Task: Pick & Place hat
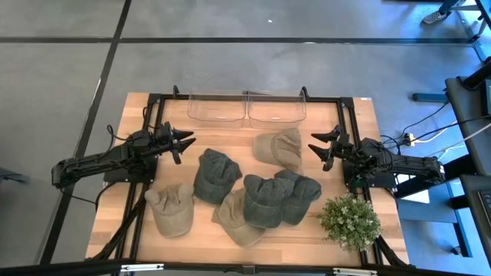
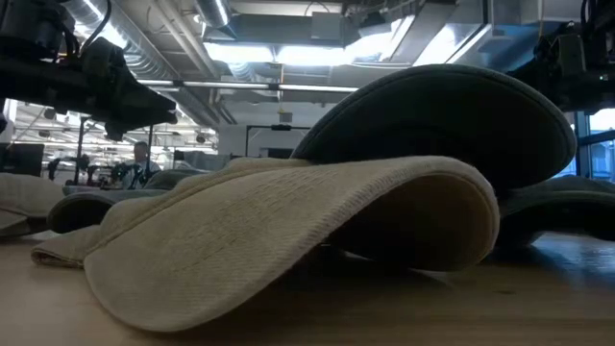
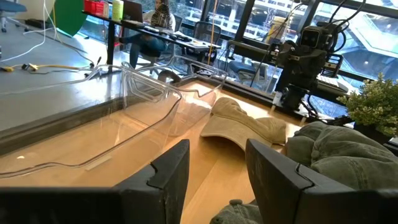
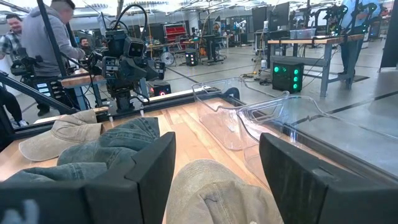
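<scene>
Several caps lie on the wooden table. A tan cap point(image 1: 278, 147) rests crown up near the clear bins. Dark green caps point(image 1: 215, 175) point(image 1: 267, 199) point(image 1: 301, 192) and two more tan ones point(image 1: 172, 208) point(image 1: 239, 216) crowd the table's middle and near side. My left gripper point(image 1: 184, 143) point(image 3: 217, 174) hovers open left of the far tan cap point(image 3: 242, 121). My right gripper point(image 1: 318, 147) point(image 4: 217, 177) is open just right of that cap point(image 4: 217, 196), which shows low between its fingers without touching them.
Two clear plastic bins point(image 1: 217, 107) point(image 1: 276, 107) sit side by side at the far edge. A small green plant point(image 1: 349, 221) stands at the near right corner. In the low view a tan brim point(image 2: 288, 231) fills the foreground. People stand beyond the table point(image 4: 53, 31).
</scene>
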Action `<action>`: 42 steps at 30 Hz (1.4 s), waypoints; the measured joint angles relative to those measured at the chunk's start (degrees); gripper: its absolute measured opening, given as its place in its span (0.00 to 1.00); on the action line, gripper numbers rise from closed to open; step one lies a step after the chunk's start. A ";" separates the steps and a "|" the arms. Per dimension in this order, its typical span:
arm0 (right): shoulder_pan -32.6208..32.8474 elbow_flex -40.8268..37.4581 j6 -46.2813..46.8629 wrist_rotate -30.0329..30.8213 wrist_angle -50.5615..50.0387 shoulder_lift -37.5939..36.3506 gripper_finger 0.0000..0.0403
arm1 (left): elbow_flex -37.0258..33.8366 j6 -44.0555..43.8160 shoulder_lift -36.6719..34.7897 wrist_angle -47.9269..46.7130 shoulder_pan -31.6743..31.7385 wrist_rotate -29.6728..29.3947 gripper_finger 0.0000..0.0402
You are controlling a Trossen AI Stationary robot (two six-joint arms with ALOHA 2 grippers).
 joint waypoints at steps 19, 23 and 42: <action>0.01 0.01 -0.01 0.01 0.00 0.01 0.58 | -0.01 0.00 0.01 0.00 0.00 0.00 0.38; 0.02 0.01 0.08 0.01 0.01 0.00 0.58 | -0.02 0.00 0.02 0.00 -0.01 0.00 0.38; 0.01 0.01 4.80 -2.34 -0.25 0.02 0.58 | -0.01 2.90 0.00 0.20 -0.01 -1.04 0.38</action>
